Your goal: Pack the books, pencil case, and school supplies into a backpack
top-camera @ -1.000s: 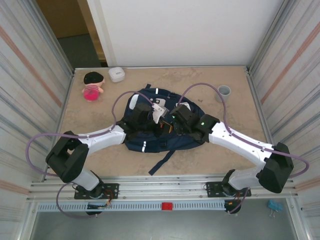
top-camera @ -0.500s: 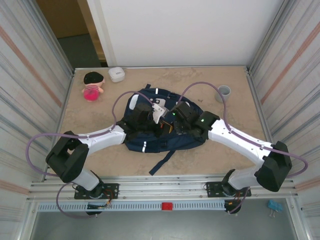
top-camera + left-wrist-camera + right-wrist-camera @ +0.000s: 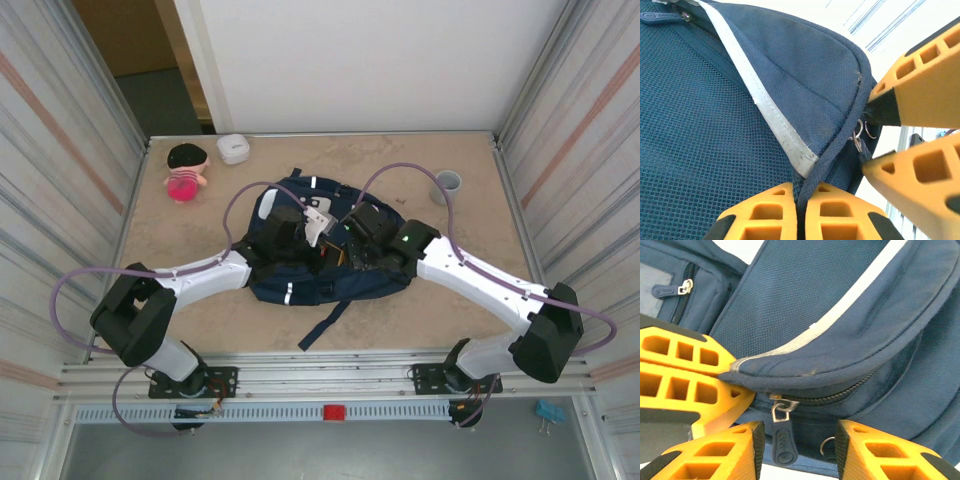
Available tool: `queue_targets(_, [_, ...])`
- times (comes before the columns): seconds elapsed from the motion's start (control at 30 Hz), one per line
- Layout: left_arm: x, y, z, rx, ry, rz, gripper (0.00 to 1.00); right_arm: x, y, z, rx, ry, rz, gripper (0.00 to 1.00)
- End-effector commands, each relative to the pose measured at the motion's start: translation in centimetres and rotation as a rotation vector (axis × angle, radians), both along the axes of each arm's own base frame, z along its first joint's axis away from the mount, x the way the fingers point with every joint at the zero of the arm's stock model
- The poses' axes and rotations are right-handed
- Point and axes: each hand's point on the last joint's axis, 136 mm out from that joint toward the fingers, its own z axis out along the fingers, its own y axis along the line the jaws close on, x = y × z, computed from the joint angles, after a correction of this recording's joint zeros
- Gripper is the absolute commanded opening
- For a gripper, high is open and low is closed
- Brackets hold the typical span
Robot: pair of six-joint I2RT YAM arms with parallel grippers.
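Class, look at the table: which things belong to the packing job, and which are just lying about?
Part of the job:
backpack
its zip pull

Just lying about:
pink doll
small white box
grey cup

No lettering is legible anywhere. A zipper pull (image 3: 782, 441) on the backpack (image 3: 850, 295) bears small raised marks, as does a second pull (image 3: 660, 18). Both are too blurred to read.

The left pincer (image 3: 799, 200) clamps a piped seam of the backpack (image 3: 700, 140), near the right pincer (image 3: 868, 137).
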Motion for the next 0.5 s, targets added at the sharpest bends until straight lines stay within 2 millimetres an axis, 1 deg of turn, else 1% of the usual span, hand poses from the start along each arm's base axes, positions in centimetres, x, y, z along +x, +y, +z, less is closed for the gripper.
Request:
queue_targets(0.0, [-0.7,-0.5,2.7,-0.078,-0.022,-0.03,0.0,0.4,0.0,0.0,-0.026,-0.025,0.007,0.43])
queue_targets(0.07, [-0.7,-0.5,2.8,-0.083,-0.023,-0.032,0.0,0.7,0.2,-0.2,-0.031,-0.034,0.022,0.42])
queue_targets(0.13, [-0.7,-0.6,2.9,-0.085,-0.023,-0.033,0.0,1.0,0.3,-0.5,-0.037,-0.032,0.03,0.39])
queue_targets(0.27, [-0.7,-0.5,2.8,-0.085,-0.022,-0.032,0.0,1.8,-0.9,-0.2,-0.107,-0.059,-0.018,0.26])
queue_targets(0.4, [-0.7,-0.5,2.9,-0.085,-0.023,-0.032,0.0,1.9,-1.5,0.1,-0.123,-0.07,-0.045,0.19])
queue_targets(0.47, [-0.7,-0.5,2.8,-0.085,-0.023,-0.034,0.0,1.9,-1.5,0.1,-0.115,-0.07,-0.046,0.17])
